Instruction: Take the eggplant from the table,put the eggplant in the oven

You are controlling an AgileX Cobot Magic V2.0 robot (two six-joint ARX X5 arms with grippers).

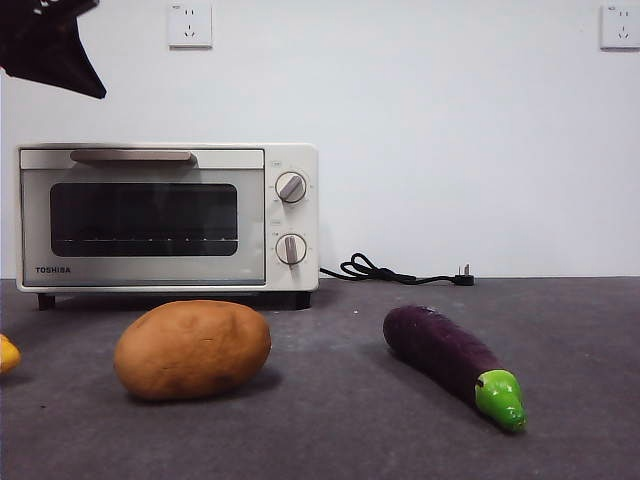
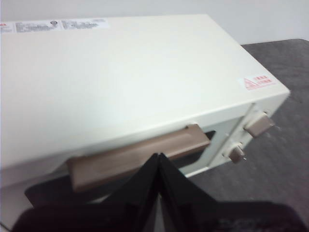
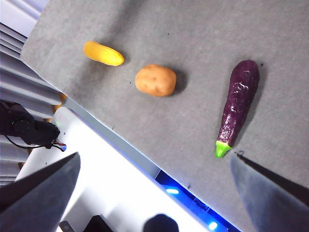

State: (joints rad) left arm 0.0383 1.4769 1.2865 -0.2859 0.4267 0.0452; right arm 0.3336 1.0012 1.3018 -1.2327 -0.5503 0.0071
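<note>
We see the eggplant (image 1: 452,362) lying on the table (image 1: 340,420), right of the potato (image 1: 192,348). It looks light, stiff, glossy (maybe slippery); we'd grip mid-body. Right gripper (image 3: 154,193) spread wide, left gripper (image 2: 159,164) pressed together above the oven (image 2: 120,72).

My station is a lab test bench: plain white wall (image 1: 450,120) with sockets (image 1: 190,25), grey felt table (image 1: 330,420), toy vegetables, countertop oven (image 1: 165,215).

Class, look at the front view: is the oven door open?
No. The oven has its glass door shut flush against the front, with the bar handle up at the top edge.
</note>
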